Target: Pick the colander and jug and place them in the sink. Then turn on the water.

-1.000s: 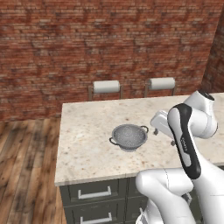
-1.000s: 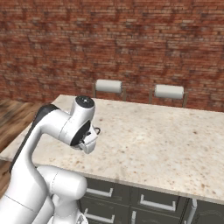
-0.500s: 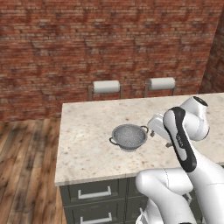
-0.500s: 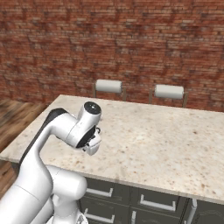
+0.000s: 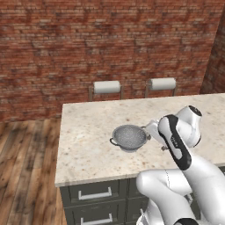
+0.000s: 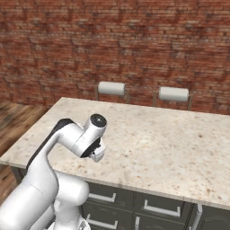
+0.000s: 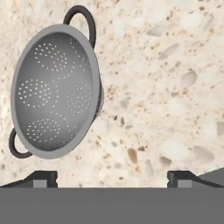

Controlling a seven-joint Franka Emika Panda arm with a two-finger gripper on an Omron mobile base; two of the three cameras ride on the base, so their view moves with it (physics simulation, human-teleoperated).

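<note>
The colander [image 5: 128,137], a round grey metal bowl with small holes and two dark loop handles, sits upright on the speckled stone counter [image 5: 92,127]. In the hand view the colander [image 7: 54,92] lies to the upper left, ahead of the finger tips. My gripper [image 5: 152,129] hangs just to the colander's right, a little above the counter, partly behind my own arm. It is open, with nothing between its fingers [image 7: 41,178]. From the right base view the gripper [image 6: 97,155] points down at the counter. The jug, the sink and the water are out of view.
Two chairs with white padded backrests [image 5: 107,87] [image 5: 163,83] stand behind the counter's back edge before a brick wall. Drawers [image 5: 94,193] run under the front edge. Wooden floor [image 5: 26,167] lies to the left.
My arm has leaned forward and lowered, carrying the hand slightly closer to the colander. The colander has stayed put and the jaws have stayed open.
</note>
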